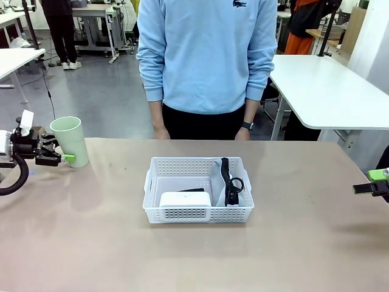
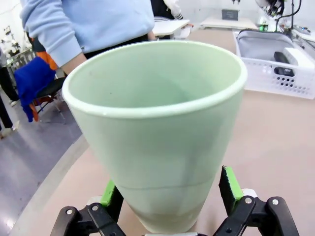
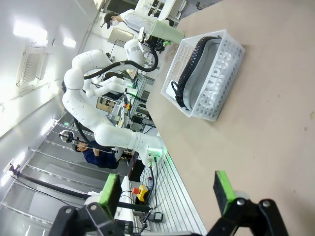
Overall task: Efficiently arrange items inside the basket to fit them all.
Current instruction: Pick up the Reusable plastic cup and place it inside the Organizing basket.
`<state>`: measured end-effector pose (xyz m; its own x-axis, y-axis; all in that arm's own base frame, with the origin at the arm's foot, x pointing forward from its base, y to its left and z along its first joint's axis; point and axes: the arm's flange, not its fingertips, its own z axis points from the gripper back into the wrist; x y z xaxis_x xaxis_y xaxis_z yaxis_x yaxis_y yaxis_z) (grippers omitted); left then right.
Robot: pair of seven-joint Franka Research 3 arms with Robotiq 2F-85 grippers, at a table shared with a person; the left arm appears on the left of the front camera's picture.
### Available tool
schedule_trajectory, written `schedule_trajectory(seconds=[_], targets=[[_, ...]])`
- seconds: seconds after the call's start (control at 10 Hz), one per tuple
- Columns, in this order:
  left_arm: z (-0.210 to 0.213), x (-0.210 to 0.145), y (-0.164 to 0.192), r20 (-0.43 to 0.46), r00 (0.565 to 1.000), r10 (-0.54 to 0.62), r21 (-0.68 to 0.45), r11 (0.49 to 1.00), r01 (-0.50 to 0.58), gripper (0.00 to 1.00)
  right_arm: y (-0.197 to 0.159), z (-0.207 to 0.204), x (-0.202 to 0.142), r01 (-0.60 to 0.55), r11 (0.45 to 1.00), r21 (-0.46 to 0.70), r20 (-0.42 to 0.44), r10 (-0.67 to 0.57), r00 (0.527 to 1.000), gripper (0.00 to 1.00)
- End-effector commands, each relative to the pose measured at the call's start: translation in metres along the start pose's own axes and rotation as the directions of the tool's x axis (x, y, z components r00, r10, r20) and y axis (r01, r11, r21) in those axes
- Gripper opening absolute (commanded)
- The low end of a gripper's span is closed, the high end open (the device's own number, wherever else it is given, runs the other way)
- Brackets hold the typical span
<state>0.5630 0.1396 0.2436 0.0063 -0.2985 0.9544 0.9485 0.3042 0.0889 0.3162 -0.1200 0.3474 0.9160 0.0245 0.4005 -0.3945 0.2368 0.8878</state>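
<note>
In the front view the basket (image 1: 198,190) sits mid-table with the white screen device (image 1: 185,199) lying at its near left, the stapler (image 1: 193,190) just visible as a dark edge behind it, and the pouch's black strap (image 1: 229,180) curling along the right end; the grey pouch (image 1: 219,176) itself stands on edge against that right wall. The pale green cup (image 1: 69,141) stands upright well to the left of the basket, near the far table edge, with the left gripper (image 1: 61,157) reaching in at its base from the side. A person (image 1: 206,61) stands at the far side, arms down. In the left wrist view the cup (image 2: 157,132) rises between the green pads (image 2: 230,183), which flank its narrow foot on both sides; the jaws are spread and appear not yet pressed against the wall. The cup looks light, rigid and smooth, likely plastic, so a hold low on the taper could slip upward; a grip nearer mid-height, squeezing gently, seems safer. In the right wrist view the right gripper (image 3: 165,189) hangs open and empty over bare table, well apart from the basket (image 3: 206,73), where the "CAMPUS" lettering shows through the perforated wall.
</note>
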Motion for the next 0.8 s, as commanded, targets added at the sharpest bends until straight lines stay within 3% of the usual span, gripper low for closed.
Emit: schedule_trajectory(seconds=[0.0,0.7], targets=[[-0.0003,0.0035,0.0078,0.076,0.997,0.017,-0.004,1.000,-0.016,1.00,0.0002,-0.0010,-0.0040,-0.022,1.000,-0.012,0.001,0.022,1.000,1.00],[-0.0057,0.0112,0.0142,0.152,0.987,0.047,-0.015,0.999,-0.045,1.00,0.0002,-0.0010,-0.0040,-0.022,1.000,-0.012,0.001,0.022,1.000,1.00]])
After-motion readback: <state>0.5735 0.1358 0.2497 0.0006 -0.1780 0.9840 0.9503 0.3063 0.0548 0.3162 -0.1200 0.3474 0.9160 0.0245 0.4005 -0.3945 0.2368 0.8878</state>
